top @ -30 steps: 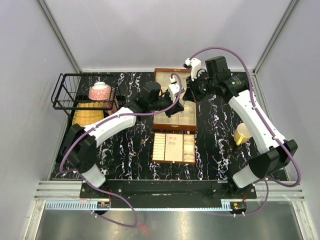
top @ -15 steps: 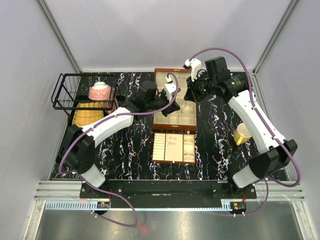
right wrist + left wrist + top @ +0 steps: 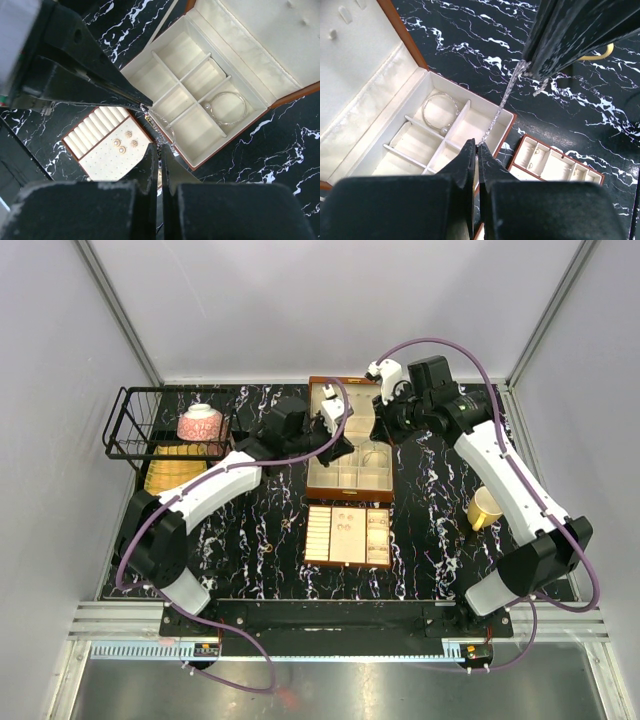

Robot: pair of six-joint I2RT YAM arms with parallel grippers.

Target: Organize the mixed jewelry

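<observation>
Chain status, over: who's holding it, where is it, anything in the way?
Both shut on the chain: left gripper one end, right gripper the other. Chain strung above the open box, not in yet. The bangle in one compartment; nothing seen blocking.

Both the left arm (image 3: 215, 490) and the right arm (image 3: 505, 475) have smooth white shells on the long links, black rounded joints and bases, a thin purple cable (image 3: 435, 339) looping along each, and matte black gripper fingers (image 3: 465, 165).
</observation>
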